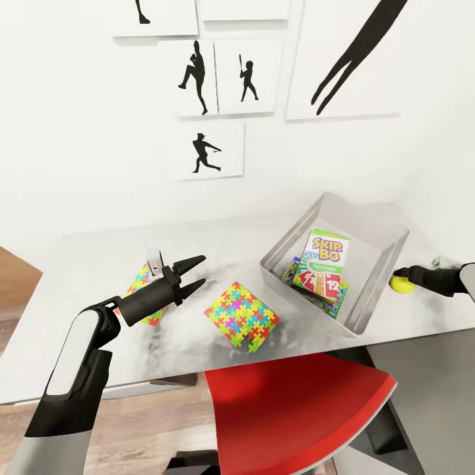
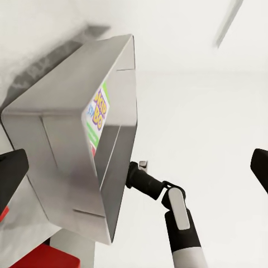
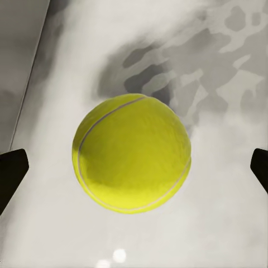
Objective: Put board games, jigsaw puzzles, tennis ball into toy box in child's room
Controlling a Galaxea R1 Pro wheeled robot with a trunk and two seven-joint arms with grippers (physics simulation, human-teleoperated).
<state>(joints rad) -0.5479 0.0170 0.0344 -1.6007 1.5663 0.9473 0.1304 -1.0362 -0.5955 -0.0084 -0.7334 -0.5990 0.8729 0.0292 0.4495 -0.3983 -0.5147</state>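
Round fuzzy tennis ball [image 3: 132, 153] between spread right tool [image 3: 134, 173] fingers.

toy box [image 1: 369, 227]: a light-grey open bin with flared sides is set on the table [image 1: 86, 264], at its right part.
board games [image 1: 323, 260]: the yellow-green "Skip-Bo" box is leaned tilted inside the toy box, over other colourful boxes partly hidden beneath it.
jigsaw puzzles: one multicoloured square [image 1: 241, 315] is laid just left of the toy box; a second [image 1: 142, 280] is seen further left, partly hidden.
tennis ball [image 3: 132, 153]: a yellow-green ball is seen just right of the toy box.
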